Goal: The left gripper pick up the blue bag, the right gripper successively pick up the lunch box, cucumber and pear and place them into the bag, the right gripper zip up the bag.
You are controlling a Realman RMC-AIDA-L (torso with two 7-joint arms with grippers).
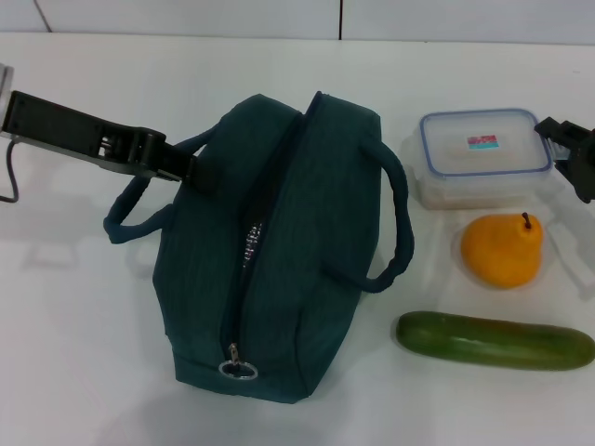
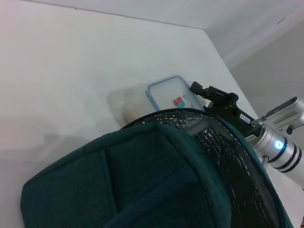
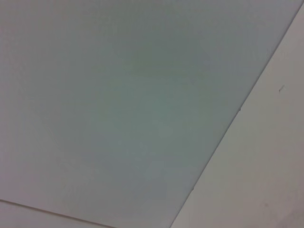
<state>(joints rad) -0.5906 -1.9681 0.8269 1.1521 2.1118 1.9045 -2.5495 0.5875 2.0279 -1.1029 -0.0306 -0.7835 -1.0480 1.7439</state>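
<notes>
The blue bag [image 1: 279, 251] lies mid-worktop [image 1: 74, 353]. To its right, close by, the lunch box [image 1: 482, 153] sits farthest back, the pear [image 1: 502, 249] just before it, the cucumber [image 1: 495, 340] nearest. The left claw [image 1: 191, 169] seems to touch the bag's left side; the right claw [image 1: 558, 139] is beside the box.

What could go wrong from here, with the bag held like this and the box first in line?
1. The left gripper holds only the left side of the bag; its mouth is a narrow slit, so the box may catch on the edge.
2. The right gripper is at the box's right end; an off-centre grasp could tilt it.
3. The pear lies close beside the box and may get knocked.
</notes>
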